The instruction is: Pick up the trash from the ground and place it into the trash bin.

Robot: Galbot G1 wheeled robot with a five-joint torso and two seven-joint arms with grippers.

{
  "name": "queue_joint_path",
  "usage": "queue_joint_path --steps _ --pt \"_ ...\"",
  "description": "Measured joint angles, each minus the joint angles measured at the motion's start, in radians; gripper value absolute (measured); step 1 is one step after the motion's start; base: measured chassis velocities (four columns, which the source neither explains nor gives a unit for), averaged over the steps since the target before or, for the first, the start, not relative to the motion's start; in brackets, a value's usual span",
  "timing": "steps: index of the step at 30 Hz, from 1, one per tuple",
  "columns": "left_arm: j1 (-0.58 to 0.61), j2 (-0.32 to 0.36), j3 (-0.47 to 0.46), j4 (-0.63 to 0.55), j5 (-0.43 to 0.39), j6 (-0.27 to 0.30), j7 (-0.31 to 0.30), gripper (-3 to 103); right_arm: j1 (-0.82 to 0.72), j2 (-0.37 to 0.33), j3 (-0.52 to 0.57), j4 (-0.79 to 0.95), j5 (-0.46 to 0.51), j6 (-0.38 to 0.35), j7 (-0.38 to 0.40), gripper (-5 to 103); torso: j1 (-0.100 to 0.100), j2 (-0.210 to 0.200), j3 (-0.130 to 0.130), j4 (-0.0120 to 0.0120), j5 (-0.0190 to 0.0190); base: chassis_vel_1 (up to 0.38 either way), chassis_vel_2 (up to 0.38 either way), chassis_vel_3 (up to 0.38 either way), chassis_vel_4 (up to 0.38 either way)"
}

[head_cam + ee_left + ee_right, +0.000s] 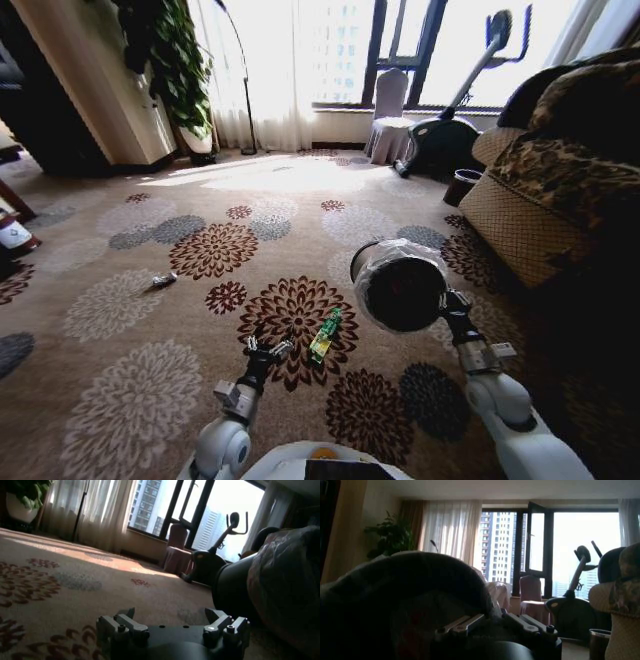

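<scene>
The trash bin, a black bucket with a shiny clear liner, hangs above the carpet, its mouth tilted toward me. My right gripper is shut on its rim; in the right wrist view the trash bin bulks just before the right gripper. A green wrapper lies on a brown flower of the carpet. My left gripper hovers open just left of it, nothing between its fingers. In the left wrist view the left gripper points along the carpet, with the trash bin beside it. A small pale piece of trash lies farther left.
A patterned sofa stands close on the right, a dark cup-shaped pot at its far corner. An exercise bike and a covered chair stand by the window, a potted plant at back left. Open carpet lies ahead.
</scene>
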Motion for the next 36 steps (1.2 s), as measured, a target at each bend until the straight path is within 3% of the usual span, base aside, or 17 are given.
queue_joint_path --steps 4,7,8,10,20,23,26,28,29,30,33,36 --pt "-0.009 0.002 0.010 0.009 -0.005 0.007 0.000 96 0.000 0.000 0.000 0.000 0.000 0.000 0.000 0 0.000 0.000 0.000 0.0003 0.0000 -0.108 -0.102 0.113 0.110" --pt "-0.056 0.011 0.063 0.062 -0.016 0.047 0.002 96 0.000 0.000 0.000 0.000 0.000 0.000 0.000 0 0.000 0.000 0.000 0.0005 0.0004 -0.137 -0.116 0.167 0.160" --pt "-0.121 0.022 0.131 0.129 -0.028 0.098 0.006 96 0.000 0.000 0.000 0.000 0.000 0.000 0.000 0 0.000 0.000 0.000 0.0001 -0.0002 -0.132 -0.126 0.133 0.130" --pt "-0.168 0.030 0.174 0.175 -0.035 0.133 0.008 96 0.000 0.000 0.000 0.000 0.000 0.000 0.001 0 0.000 0.000 0.000 -0.0008 -0.0005 -0.122 -0.104 0.109 0.063" --pt "-0.183 0.032 0.177 0.197 -0.025 0.138 0.007 96 0.000 0.000 0.000 0.000 0.000 0.000 0.000 0 0.000 0.000 0.000 0.0005 -0.0001 -0.024 -0.011 0.013 0.007" --pt "-0.247 0.024 0.118 0.310 0.094 0.106 -0.033 97 0.000 0.000 0.000 0.000 0.000 0.000 0.000 0 0.000 0.000 0.000 -0.0001 -0.0004 0.000 0.000 0.000 0.000" --pt "-0.265 0.021 0.101 0.341 0.129 0.096 -0.044 97 0.000 0.000 0.000 0.000 0.000 0.000 0.000 0 0.000 0.000 0.000 -0.0002 0.0004 0.000 0.000 0.000 0.000" --pt "-0.271 0.041 0.076 0.340 0.177 0.092 -0.049 98 0.000 0.000 0.000 0.000 0.000 0.000 0.000 0 0.000 0.000 0.000 0.0000 -0.0017 0.000 0.000 0.000 0.000" --pt "-0.271 0.041 0.076 0.340 0.177 0.092 -0.049 98 0.000 0.000 0.000 0.000 0.000 0.000 0.000 0 0.000 0.000 0.000 0.0000 -0.0017 0.000 0.000 0.000 0.000" --pt "-0.272 0.058 0.070 0.333 0.187 0.092 -0.046 98 0.000 0.000 0.000 0.000 0.000 0.000 0.001 0 0.000 0.000 0.000 0.0000 0.0009 0.000 0.000 0.000 0.000" --pt "-0.281 0.086 0.081 0.349 0.191 0.080 -0.021 99 0.000 0.000 0.000 0.000 0.000 0.000 0.000 0 0.000 0.000 0.000 0.0002 -0.0016 0.000 0.000 0.000 0.000" --pt "-0.301 0.102 0.097 0.365 0.167 0.083 0.001 99 0.000 0.000 0.000 0.000 0.000 0.000 0.000 0 0.000 0.000 0.000 0.0001 0.0004 0.000 0.000 0.000 0.000"
